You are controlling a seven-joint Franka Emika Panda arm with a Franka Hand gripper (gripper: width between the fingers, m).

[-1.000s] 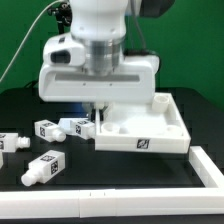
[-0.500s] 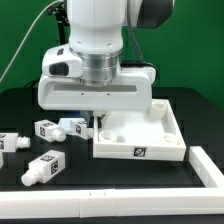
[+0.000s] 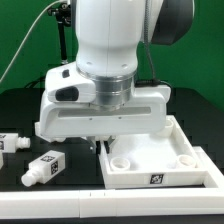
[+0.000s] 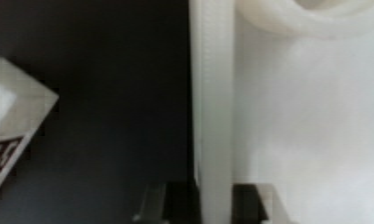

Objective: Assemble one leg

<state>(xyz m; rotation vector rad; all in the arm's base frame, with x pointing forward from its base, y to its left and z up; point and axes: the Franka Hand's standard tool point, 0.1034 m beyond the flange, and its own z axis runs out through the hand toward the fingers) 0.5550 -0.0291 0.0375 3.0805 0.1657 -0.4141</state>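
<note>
Our gripper [image 4: 209, 203] pinched the tabletop [image 3: 190, 175] rim; several legs [image 3: 40, 170] lay loose, and we judged none fitted.

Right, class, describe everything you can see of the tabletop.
The tabletop is a white, plastic-looking square with a raised rim, round sockets in its corners and a black-and-white tag on its front wall. It is held just above the black table at the exterior view's right. The claw pinches its rim.
</note>
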